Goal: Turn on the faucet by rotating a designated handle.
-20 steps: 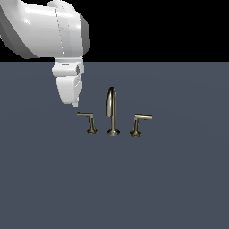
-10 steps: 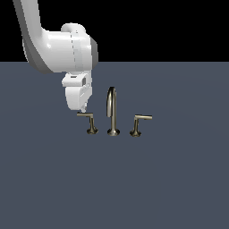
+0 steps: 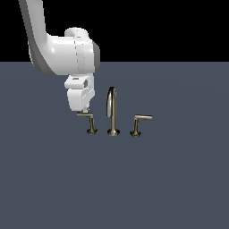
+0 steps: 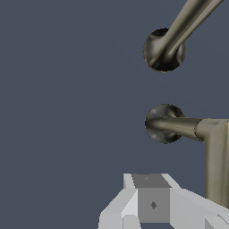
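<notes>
The faucet [image 3: 112,112] stands mid-scene: a tall arched spout with a lever on each side. The designated handle [image 3: 89,120] is the lever on the exterior view's left, its thin bar pointing left. My gripper [image 3: 84,110] hangs just above the outer end of that bar, touching or nearly touching it; its fingers look closed together and hold nothing. In the wrist view, the handle's foot [image 4: 164,124] and bar [image 4: 217,161] lie beside the gripper [image 4: 153,205], with the spout base [image 4: 163,50] beyond.
The twin lever [image 3: 139,123], bar pointing right, stands on the exterior view's right of the spout. All sit on a flat dark grey surface [image 3: 112,188]. The white arm [image 3: 58,53] reaches in from the upper left.
The arm has moved down and toward the exterior view's right, bringing the gripper from above and left of the lever to just over its bar end. The faucet has not moved.
</notes>
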Motion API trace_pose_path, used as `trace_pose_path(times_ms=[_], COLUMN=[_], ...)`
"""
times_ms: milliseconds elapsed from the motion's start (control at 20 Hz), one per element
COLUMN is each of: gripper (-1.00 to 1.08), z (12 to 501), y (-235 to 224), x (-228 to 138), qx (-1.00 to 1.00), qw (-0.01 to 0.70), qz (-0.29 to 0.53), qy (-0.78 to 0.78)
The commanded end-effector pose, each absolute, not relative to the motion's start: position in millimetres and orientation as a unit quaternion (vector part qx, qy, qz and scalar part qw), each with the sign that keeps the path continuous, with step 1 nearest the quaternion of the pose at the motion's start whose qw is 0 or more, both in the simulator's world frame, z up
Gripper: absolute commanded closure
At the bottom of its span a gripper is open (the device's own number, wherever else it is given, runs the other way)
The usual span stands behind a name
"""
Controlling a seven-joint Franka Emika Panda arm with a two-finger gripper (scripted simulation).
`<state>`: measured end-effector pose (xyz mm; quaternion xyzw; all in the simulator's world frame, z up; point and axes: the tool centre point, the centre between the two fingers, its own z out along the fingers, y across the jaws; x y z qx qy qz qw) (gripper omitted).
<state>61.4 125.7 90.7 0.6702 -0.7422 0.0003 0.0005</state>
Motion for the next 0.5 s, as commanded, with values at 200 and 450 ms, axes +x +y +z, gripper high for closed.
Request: trace_pose_path(times_ms=[200,450], gripper=[1.08,1.08], z=[90.7,90.8], y=[136.7,148.1], x=[45.5,28.9], qx=[0.670,0.670], qw=[0.000,0.000], qz=[0.000,0.000], qy=[-0.742,-0.742])
